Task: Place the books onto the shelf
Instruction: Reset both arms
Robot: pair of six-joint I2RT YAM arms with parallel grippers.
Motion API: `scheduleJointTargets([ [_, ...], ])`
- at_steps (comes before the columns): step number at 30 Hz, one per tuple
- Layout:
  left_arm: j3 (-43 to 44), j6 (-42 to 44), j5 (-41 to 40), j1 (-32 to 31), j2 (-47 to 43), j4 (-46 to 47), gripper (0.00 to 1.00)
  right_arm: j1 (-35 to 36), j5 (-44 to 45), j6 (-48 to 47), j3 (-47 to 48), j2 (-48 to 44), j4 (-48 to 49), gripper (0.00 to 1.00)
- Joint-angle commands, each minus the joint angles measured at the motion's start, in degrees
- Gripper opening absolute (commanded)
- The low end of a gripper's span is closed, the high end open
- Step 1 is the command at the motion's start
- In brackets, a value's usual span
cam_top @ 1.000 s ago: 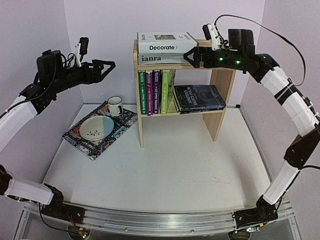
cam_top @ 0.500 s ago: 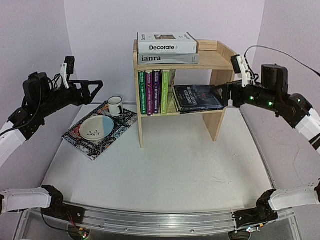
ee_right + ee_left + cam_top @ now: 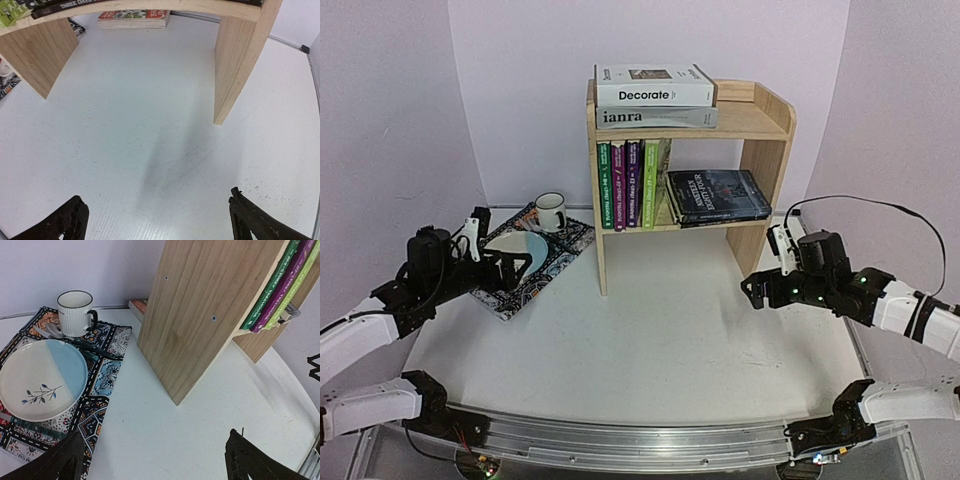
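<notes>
Both arms have dropped from shelf height to just above the table point(image 3: 670, 340). Left gripper point(image 3: 512, 266) and right gripper point(image 3: 748, 290): fingers spread wide, empty. Beyond, the shelf point(image 3: 760, 120) carries upright paperbacks point(image 3: 630, 185) and dark books point(image 3: 720, 195) below, "Decorate" point(image 3: 655, 92) flat on top. Farthest, an orange paperback point(image 3: 132, 16) lies on the table behind the shelf; probably light, thin and flexible, best pinched across its spine edge.
</notes>
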Motion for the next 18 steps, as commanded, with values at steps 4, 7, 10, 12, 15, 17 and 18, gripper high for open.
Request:
scheduleJointTargets([
  [4, -5.6, -2.5, -5.7, -0.2, -1.8, 12.3, 1.00, 0.3, 17.8, 0.0, -2.3, 4.6, 7.3, 0.98],
  [7, -6.2, -1.8, -10.0, -0.2, 0.8, 12.7, 1.00, 0.1, 23.1, -0.4, -5.5, 3.0, 10.7, 0.98],
  [10, -7.2, -2.4, -16.5, -0.2, 2.9, 15.0, 1.00, -0.4, 27.6, -2.8, -11.3, 1.7, 18.2, 0.98],
  [12, -8.4, -2.2, -19.8, -0.1, 4.2, 17.6, 1.00, -1.8, 28.1, -2.9, -12.6, 1.6, 19.6, 0.98],
  [15, -9.5, -2.2, -25.5, -0.1, 5.7, 20.5, 1.00, -3.5, 30.2, -2.7, -13.6, 1.1, 19.8, 0.98],
  [17, -11.0, -2.1, -29.3, -0.1, 6.3, 23.2, 0.99, -5.2, 30.0, -6.3, -15.2, 1.0, 21.6, 0.98],
  [18, -12.1, -1.9, -31.5, 0.0, 6.6, 25.1, 0.98, -6.3, 29.3, -8.3, -16.2, 1.0, 23.2, 0.98],
])
